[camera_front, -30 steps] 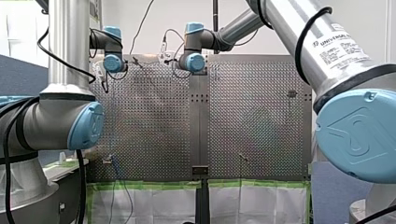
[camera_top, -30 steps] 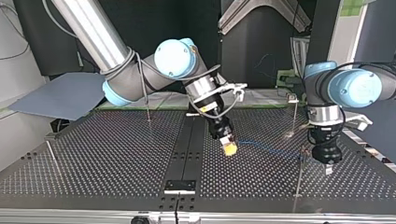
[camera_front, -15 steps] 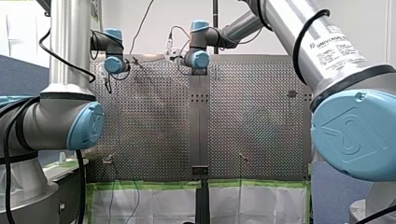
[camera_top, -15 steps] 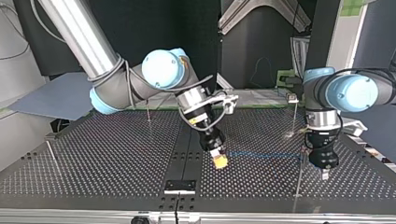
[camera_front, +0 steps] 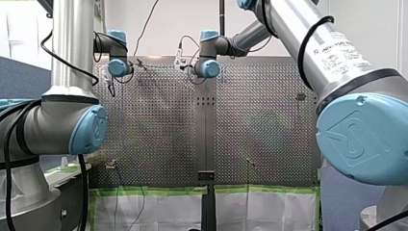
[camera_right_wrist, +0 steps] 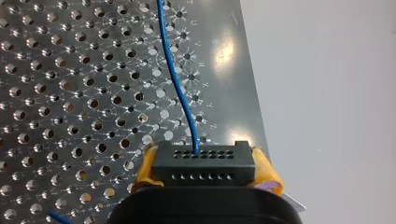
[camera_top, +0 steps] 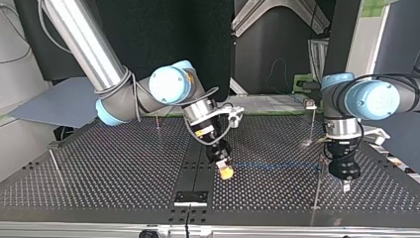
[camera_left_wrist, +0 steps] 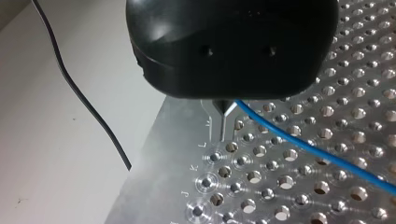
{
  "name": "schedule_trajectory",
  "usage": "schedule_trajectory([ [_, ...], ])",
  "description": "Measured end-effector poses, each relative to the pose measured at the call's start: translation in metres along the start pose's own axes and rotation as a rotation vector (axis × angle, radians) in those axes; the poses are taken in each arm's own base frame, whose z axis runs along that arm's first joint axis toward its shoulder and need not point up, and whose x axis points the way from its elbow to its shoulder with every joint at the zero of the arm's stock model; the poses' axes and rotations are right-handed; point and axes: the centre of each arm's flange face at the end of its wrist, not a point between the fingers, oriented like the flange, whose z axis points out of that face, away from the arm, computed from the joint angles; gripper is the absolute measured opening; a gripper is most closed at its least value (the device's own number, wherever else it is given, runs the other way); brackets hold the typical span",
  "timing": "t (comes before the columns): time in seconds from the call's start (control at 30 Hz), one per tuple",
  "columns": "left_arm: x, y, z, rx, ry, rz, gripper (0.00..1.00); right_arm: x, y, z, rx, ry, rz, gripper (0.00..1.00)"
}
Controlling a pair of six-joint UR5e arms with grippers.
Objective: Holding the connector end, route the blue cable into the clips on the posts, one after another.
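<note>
While the connector (camera_right_wrist: 203, 164) is pinched between the yellow pads (camera_right_wrist: 145, 171) of my right gripper (camera_top: 226, 171), the direction in which the blue cable (camera_top: 277, 165) leaves that grip governs the next move.

1. Position. My right gripper hangs low over the table (camera_top: 99, 168), near the dark middle strip in the top view. The connector lies crosswise between the pads, and its holed face points away from the gripper.
2. Cable axis. The cable leaves that face at mid-width. In the top view it runs nearly straight and level toward the view's right, along the table's width. It reaches the near post (camera_top: 317, 191) beside my left gripper (camera_top: 345, 182). Whether it sits in that post's clip cannot be told.
3. Left arm. In the left wrist view the cable passes under the black gripper body and slants away over the holes. Whether my left gripper is spread or closed cannot be told.
4. Nearer arm. My left arm is nearer the cable's far end; my right arm alone holds the connector end.
5. Judgement. The far post (camera_top: 311, 124) is well apart from the cable. The posts at the view's left (camera_top: 157, 121) and (camera_top: 53, 163) are on the opposite side of my right gripper from the cable. Carrying the connector toward them would likely draw the cable along its own axis.
</note>
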Motion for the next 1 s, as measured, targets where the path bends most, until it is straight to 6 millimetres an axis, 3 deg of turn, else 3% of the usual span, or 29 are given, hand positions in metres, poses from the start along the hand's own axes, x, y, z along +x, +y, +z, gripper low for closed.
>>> schedule_trajectory([
  [0.1, 0.001, 0.001, 0.001, 0.001, -0.001, 0.0, 0.0, 0.0, 0.004, 0.001, 0.002, 0.0, -0.002, 0.0],
  [0.13, 0.001, 0.001, 0.001, 0.0, -0.002, -0.001, 0.04, 0.0, 0.006, 0.001, 0.003, 0.0, -0.002, 0.0],
  [0.17, 0.002, 0.001, 0.001, -0.001, -0.002, -0.001, 0.16, 0.001, 0.007, 0.002, 0.004, 0.0, -0.003, 0.0],
  [0.33, 0.002, 0.003, 0.001, -0.017, -0.002, -0.001, 0.16, 0.001, 0.01, 0.002, 0.005, -0.001, -0.004, 0.0],
  [0.37, 0.002, 0.003, 0.001, -0.018, -0.002, -0.001, 0.56, 0.001, 0.01, 0.002, 0.005, -0.001, -0.004, 0.0],
  [0.4, 0.002, 0.003, 0.001, -0.019, -0.002, -0.001, 0.56, 0.001, 0.011, 0.002, 0.005, -0.001, -0.004, 0.0],
  [0.47, 0.002, 0.003, 0.001, -0.019, -0.001, -0.003, 0.75, 0.001, 0.012, 0.002, 0.006, -0.002, -0.004, 0.0],
  [0.5, 0.002, 0.003, 0.001, -0.018, -0.001, -0.007, 0.75, 0.001, 0.012, 0.002, 0.006, -0.002, -0.005, 0.0],
  [0.53, 0.002, 0.003, 0.001, -0.015, 0.0, -0.012, 0.84, 0.001, 0.012, 0.002, 0.006, -0.002, -0.005, 0.0],
  [0.57, 0.002, 0.003, 0.001, -0.014, 0.001, -0.017, 1.0, 0.001, 0.013, 0.002, 0.005, -0.002, -0.005, 0.0],
  [1.0, 0.006, 0.011, -0.006, -0.079, 0.052, -0.011, 1.0, 0.004, 0.018, 0.003, -0.001, -0.001, -0.007, 0.0],
])
